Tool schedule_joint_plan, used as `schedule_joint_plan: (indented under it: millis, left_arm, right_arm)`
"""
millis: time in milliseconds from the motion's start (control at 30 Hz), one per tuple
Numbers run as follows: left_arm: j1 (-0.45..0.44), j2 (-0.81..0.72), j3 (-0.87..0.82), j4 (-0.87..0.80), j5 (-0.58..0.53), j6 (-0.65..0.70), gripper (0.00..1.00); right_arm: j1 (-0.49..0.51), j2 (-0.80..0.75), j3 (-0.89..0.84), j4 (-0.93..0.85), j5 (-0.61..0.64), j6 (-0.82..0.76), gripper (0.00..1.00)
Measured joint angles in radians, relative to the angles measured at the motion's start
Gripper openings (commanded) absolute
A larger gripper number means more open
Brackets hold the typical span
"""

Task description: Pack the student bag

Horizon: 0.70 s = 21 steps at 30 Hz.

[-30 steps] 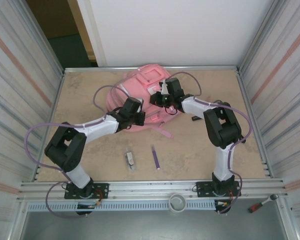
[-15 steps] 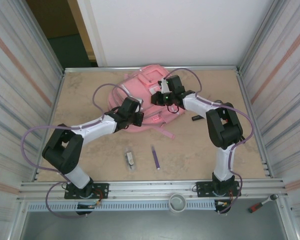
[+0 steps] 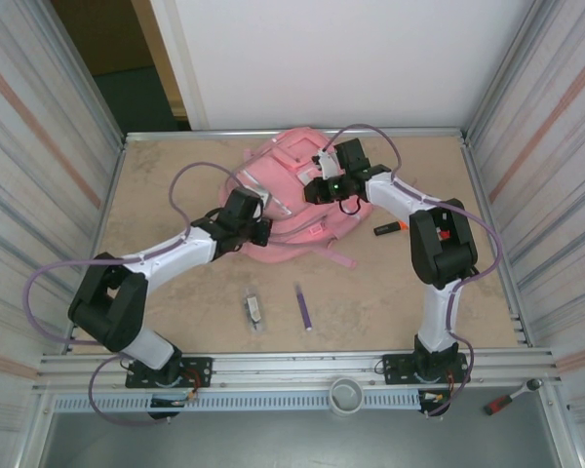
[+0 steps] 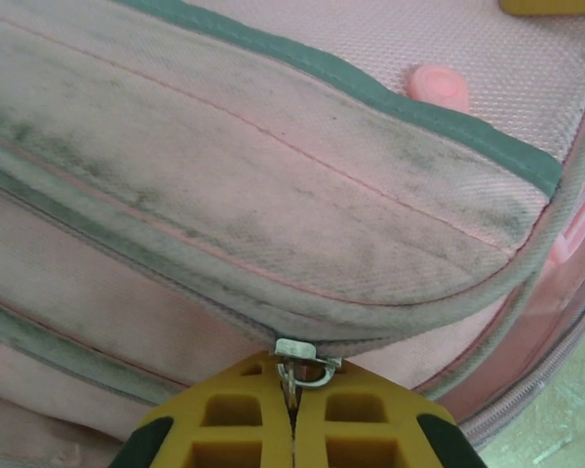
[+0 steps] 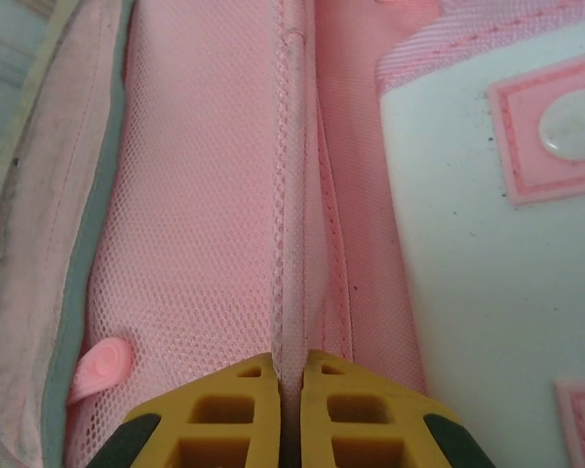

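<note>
Two firm spots on the seemingly limp large pink fabric backpack (image 3: 283, 166) are pinched: metal zip pull (image 4: 305, 353) between the left gripper (image 4: 292, 414) fingertips, seam ridge (image 5: 291, 195) between the right gripper (image 5: 291, 390) fingertips.

Student bag (image 3: 292, 207) lies at the far centre of the counter (image 3: 175, 185). Left tool (image 3: 261, 226) meets its near-left edge at a zip pull (image 4: 297, 361); right tool (image 3: 317, 187) rests on its right half. A marker (image 3: 390, 229) lies to the bag's right, and a pen (image 3: 302, 306) lies before it.
</note>
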Motion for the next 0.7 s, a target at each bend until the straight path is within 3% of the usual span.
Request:
schedule_joint_plan:
  millis: [133, 233, 367, 600, 700]
  left_arm:
    - [0.011, -0.003, 0.000, 0.003, 0.071, 0.024, 0.00]
    - [0.001, -0.003, 0.000, 0.005, 0.123, 0.033, 0.00]
    - [-0.017, -0.003, 0.000, 0.005, 0.176, 0.032, 0.00]
    - [-0.023, -0.004, -0.011, 0.016, 0.247, 0.025, 0.00]
    - [-0.023, -0.004, -0.019, 0.031, 0.258, 0.025, 0.00]
  right_arm:
    - [-0.003, 0.024, 0.063, -0.086, 0.001, -0.086, 0.00]
    - [-0.003, 0.034, 0.092, -0.124, 0.026, -0.120, 0.20]
    - [0.000, 0.032, 0.092, -0.115, 0.093, -0.145, 0.39]
    - [0.048, -0.151, -0.075, -0.003, 0.288, -0.196, 0.45]
    - [0.071, -0.276, -0.184, 0.067, 0.288, -0.254, 0.47]
